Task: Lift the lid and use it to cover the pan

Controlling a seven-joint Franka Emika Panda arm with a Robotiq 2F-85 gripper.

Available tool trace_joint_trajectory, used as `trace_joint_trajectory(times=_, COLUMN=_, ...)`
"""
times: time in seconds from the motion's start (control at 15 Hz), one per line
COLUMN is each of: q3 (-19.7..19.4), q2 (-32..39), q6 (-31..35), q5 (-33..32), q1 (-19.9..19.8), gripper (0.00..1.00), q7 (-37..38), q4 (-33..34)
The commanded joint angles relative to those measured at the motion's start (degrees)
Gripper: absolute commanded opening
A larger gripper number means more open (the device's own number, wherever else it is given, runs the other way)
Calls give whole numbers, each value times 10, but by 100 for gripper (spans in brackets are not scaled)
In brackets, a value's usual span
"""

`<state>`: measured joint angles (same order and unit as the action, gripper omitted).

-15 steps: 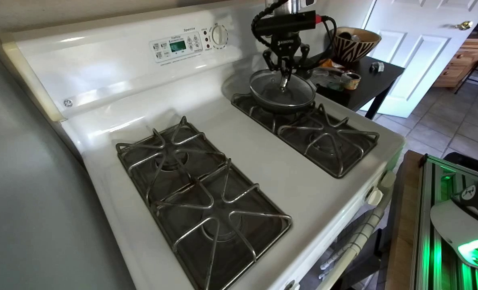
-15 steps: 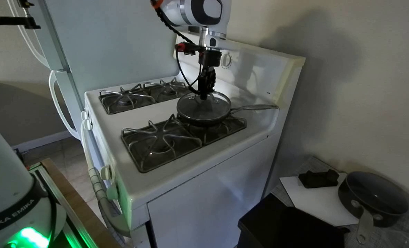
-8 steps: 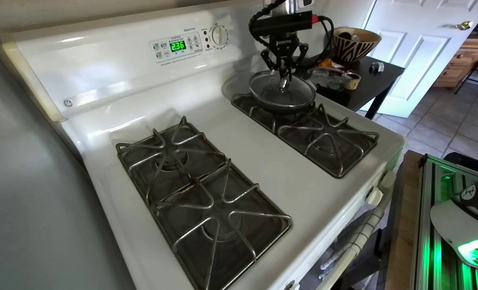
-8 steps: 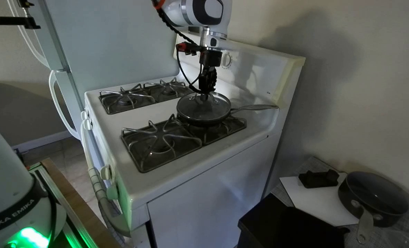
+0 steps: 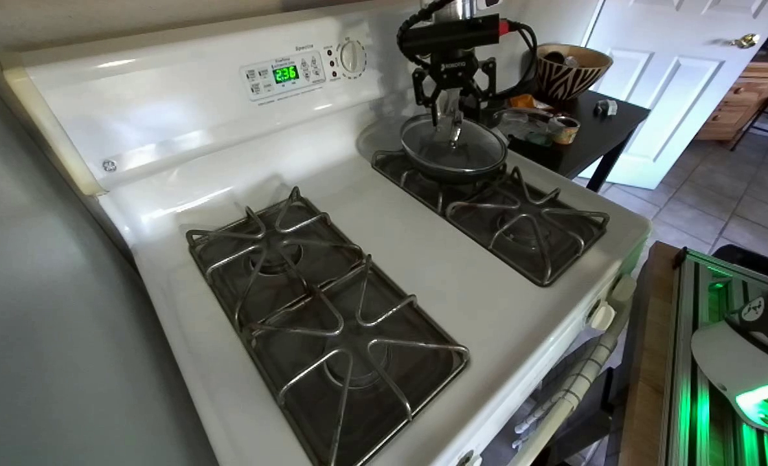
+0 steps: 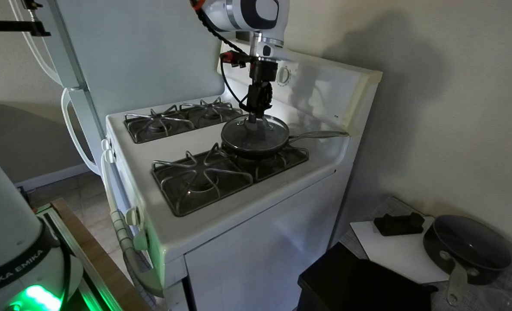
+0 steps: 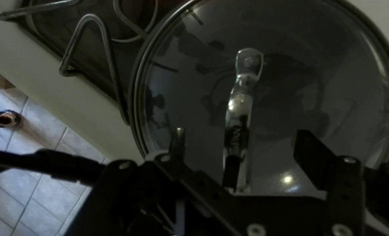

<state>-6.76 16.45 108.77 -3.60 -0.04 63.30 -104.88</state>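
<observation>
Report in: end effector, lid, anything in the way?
End effector open, handle between fingers in wrist view. Lid resting on pan. Nothing seen blocking the handle.

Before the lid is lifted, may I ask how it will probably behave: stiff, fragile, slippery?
The lid looks like clear glass, so probably stiff and breakable. Its curved, shiny handle may slip in a loose grip. With that handle near the middle, the lid should lift fairly level.

End effector [image 7: 240, 141] slightly higher over the lid [image 7: 279, 98], jaws now wide apart, formerly narrow.
</observation>
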Motion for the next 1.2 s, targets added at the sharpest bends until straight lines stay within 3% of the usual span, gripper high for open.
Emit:
trace_joint_trajectory(times=0.0, q3=4, q2=-18, q6=3, q5=-2, q1=3, gripper=100, q7=1, q4=-7)
trace_joint_trajectory(times=0.4, q3=16, q2=-102, q6=20, q5=-60, q1=4, gripper=100, q7=-126, q4=-33)
trace_joint_trajectory(times=1.13, q3=36, q2=-212, q6=35, q5=-30, q1=-5, gripper=100, q7=-444, q4=-68)
